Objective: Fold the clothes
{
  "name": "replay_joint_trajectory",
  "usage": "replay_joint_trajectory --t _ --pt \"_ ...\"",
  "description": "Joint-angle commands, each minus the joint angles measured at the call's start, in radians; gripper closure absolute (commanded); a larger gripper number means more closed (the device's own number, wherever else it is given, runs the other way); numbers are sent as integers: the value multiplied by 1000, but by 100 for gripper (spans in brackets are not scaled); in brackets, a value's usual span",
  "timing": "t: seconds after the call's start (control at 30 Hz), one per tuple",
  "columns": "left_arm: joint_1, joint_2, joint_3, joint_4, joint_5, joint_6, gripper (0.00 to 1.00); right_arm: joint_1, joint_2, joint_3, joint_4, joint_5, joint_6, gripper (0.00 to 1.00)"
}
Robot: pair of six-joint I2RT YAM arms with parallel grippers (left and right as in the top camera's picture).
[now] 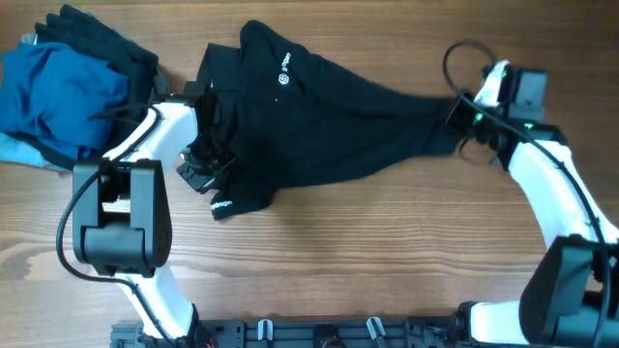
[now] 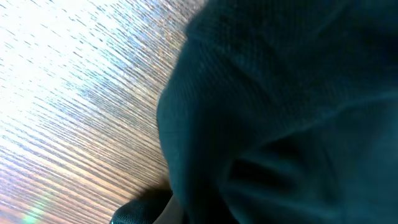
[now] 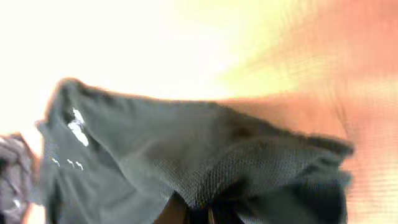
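**A:** The right claw [image 1: 462, 114]: released or clenched?

**B:** Clenched, and grasping the black shirt [image 1: 329, 121]. It pinches the narrow end of the cloth, where the shirt tapers toward the right side of the table [image 1: 387, 251]. In the right wrist view the fabric bunches up just where the fingers meet at the bottom edge.

**A:** And the left claw [image 1: 205, 172]?

**B:** Clenched too, at the shirt's left edge. From overhead it sits among the folds there, with cloth gathered around it. Its own camera sees little except dark weave filling the right of the frame, with wood grain on the left. The shirt looks pinched there, but the grip itself is hidden under the cloth.

**A:** How does the shirt lie?

**B:** It is stretched across the middle of the table between the two claws. The left half is wide and rumpled, and it thins to a drawn-out strip on the right. A small white logo [image 1: 283, 73] faces up near the upper left of the shirt. The lower left corner folds out onto bare wood.

**A:** Any other clothes?

**B:** There is a heap at the far left corner, apart from the shirt. A blue garment [image 1: 58, 92] lies in front and a black garment [image 1: 102, 41] behind it. A pale grey-blue edge [image 1: 21, 150] peeks out beneath.
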Motion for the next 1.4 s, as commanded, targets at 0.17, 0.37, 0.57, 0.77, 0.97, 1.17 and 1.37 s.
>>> replay_joint_trajectory --t 0.17,0.37,0.57,0.77,0.97,1.17,1.37 --pt "-3 -24 -8 0 -17 16 96 -5 18 22 248 119 6 34" --pt "-3 -24 -8 0 -18 16 96 -5 47 19 138 119 -51 23" --pt "-3 -24 -8 0 -18 16 96 -5 47 -2 -180 176 -97 23" --pt "-3 -24 -8 8 -17 16 95 6 47 -185 -101 129 -101 28" --pt "-3 -24 -8 8 -17 16 95 50 79 -287 129 99 -92 33" --pt "-3 -24 -8 7 -17 16 96 72 153 -287 169 121 -91 90" --pt "-3 -24 -8 8 -17 16 95 21 26 -131 -404 130 -109 96"
